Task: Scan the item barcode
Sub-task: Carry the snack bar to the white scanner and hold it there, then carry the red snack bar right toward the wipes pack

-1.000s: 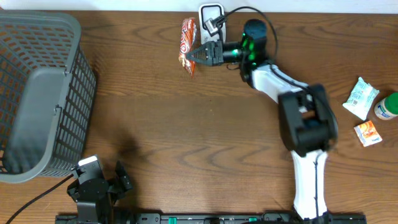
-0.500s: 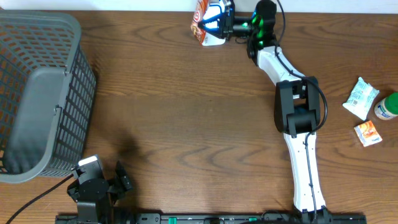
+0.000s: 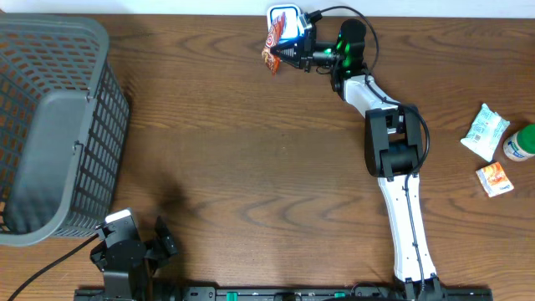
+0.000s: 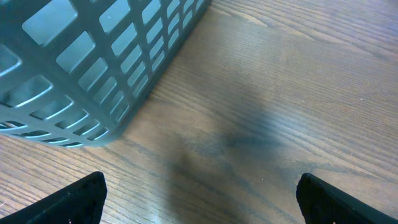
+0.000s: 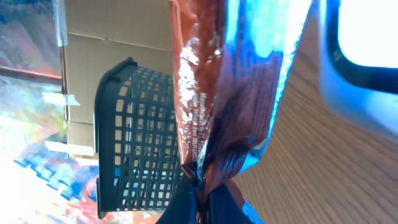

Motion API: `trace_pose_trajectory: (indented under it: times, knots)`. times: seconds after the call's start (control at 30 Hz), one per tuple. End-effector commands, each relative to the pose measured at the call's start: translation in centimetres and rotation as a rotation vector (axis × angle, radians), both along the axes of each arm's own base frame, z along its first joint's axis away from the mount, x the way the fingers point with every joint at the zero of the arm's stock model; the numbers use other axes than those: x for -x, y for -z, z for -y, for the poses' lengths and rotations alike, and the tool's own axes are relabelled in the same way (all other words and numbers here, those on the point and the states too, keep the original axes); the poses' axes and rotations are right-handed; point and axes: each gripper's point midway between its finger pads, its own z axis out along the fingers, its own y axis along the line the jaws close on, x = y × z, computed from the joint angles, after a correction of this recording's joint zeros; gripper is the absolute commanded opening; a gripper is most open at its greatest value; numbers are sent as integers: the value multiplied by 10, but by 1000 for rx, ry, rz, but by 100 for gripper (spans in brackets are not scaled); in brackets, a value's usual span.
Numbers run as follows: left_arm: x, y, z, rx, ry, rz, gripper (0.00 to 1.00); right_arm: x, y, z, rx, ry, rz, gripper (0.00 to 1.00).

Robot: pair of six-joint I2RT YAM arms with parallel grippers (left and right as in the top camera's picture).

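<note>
The right gripper (image 3: 284, 52), pinched shut on the snack packet (image 3: 272, 38) above the scanner (image 3: 290, 18) at the table's (image 3: 251, 150) far edge, should turn the packet's flat face squarely toward it and pause.

I see the wooden table (image 3: 251, 167) bearing a grey basket (image 3: 50, 125), scanner (image 5: 367, 31), white packet (image 3: 485, 131), orange sachet (image 3: 493, 179) and bottle (image 3: 520, 144).

Glossy foil snack packet (image 5: 230, 81), wood-grain table (image 3: 251, 167)
</note>
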Motion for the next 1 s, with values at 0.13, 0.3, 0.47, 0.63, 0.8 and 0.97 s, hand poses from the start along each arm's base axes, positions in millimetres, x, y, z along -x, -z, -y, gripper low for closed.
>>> trace_pose_trajectory:
  times: [0.13, 0.3, 0.47, 0.63, 0.8, 0.97]
  knots:
    - [0, 0, -1, 3, -14, 4, 98, -8, -1, 4, 25, 33, 41, 1]
    - [0, 0, -1, 3, -14, 4, 98, -16, 5, 24, 40, 69, 33, 1]
    - [0, 0, -1, 3, -14, 4, 98, -26, 10, 50, 47, 109, -12, 1]
    - [0, 0, -1, 3, -14, 4, 98, -29, 9, 57, 44, 125, -13, 1]
    - [0, 0, -1, 3, -14, 4, 98, -35, 5, 67, 39, 154, 0, 1]
    - [0, 0, -1, 3, -14, 4, 98, -32, -37, 91, -14, 126, 83, 2]
